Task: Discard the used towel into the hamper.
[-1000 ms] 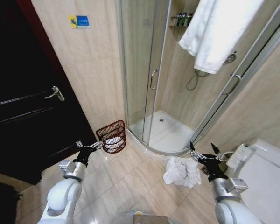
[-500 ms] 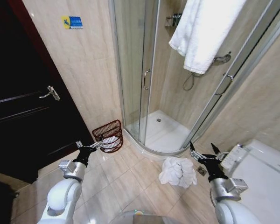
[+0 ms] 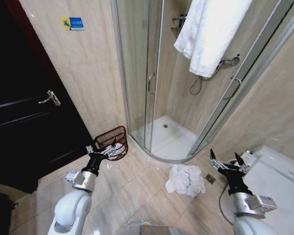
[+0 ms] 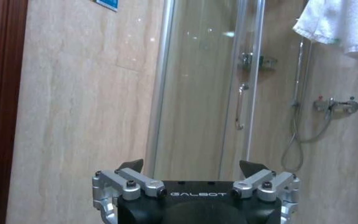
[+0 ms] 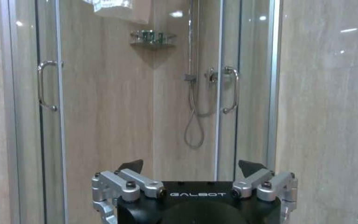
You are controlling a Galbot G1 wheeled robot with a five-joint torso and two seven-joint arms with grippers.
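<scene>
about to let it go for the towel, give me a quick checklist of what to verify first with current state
1. Used towel located: crumpled on the floor tiles by the shower base. ok
2. Hamper located: against the wall by the shower door, tilted, with something white already in it. ok
3. Right gripper free: open, empty, raised beside the towel and not touching it. ok
4. Left gripper free: open, empty, in front of the hamper. ok
5. Room left in the hamper for the towel: cannot tell
6. Floor between towel and hamper: bare tiles. ok
</scene>
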